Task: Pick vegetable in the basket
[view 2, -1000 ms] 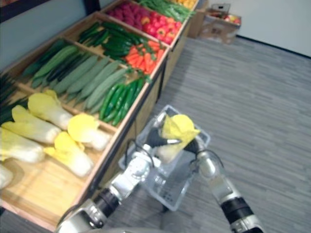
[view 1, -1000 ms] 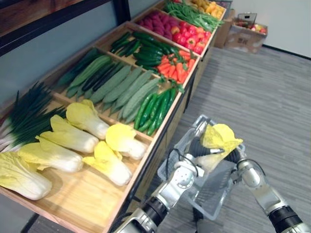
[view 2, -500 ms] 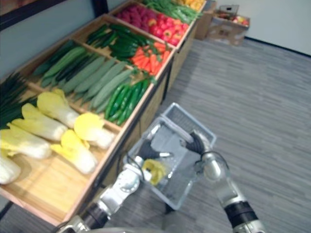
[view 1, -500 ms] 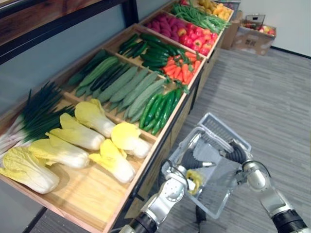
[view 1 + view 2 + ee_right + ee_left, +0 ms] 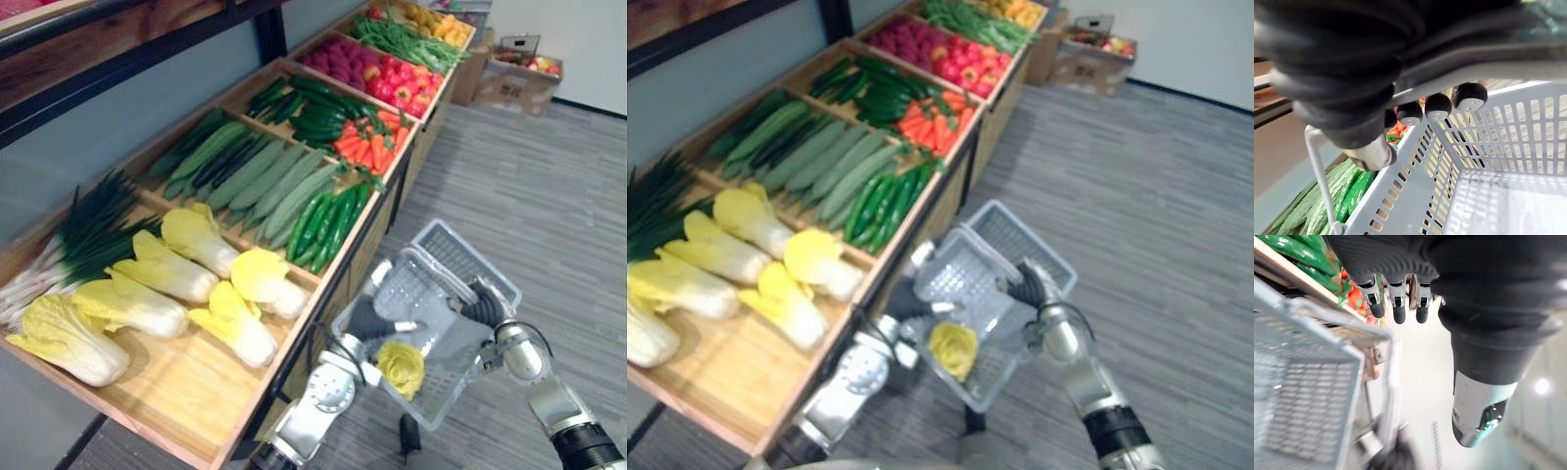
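Your left hand sits at the basket's rim on the side next to the display stand. Its fingers are released and nearly straight, with the thumb spread well apart, and they hold nothing. Whether they touch the rim cannot be told. Your right hand is at the opposite rim, and its fingers are clenched round the basket's handle, carrying the basket above the floor.

The vegetable, a yellow cabbage, lies inside the basket at its near corner, just beside your left hand.

The basket hangs tilted, just in front of the stand's front edge. In the stand's nearest compartment lie pale Chinese cabbages, with spring onions behind them. Further along come cucumbers, long green peppers and carrots. A cardboard box stands on the floor at the stand's far end, well apart from the basket.

The basket is pale grey plastic, rectangular, with slotted walls and a fine mesh bottom. The handle is a thin smooth bar. The cabbage in it is crinkled and leafy. The stand is light wood, split by raised slats. The cucumbers look matt and bumpy, the peppers glossy. The floor is grey carpet with a fine striped weave.
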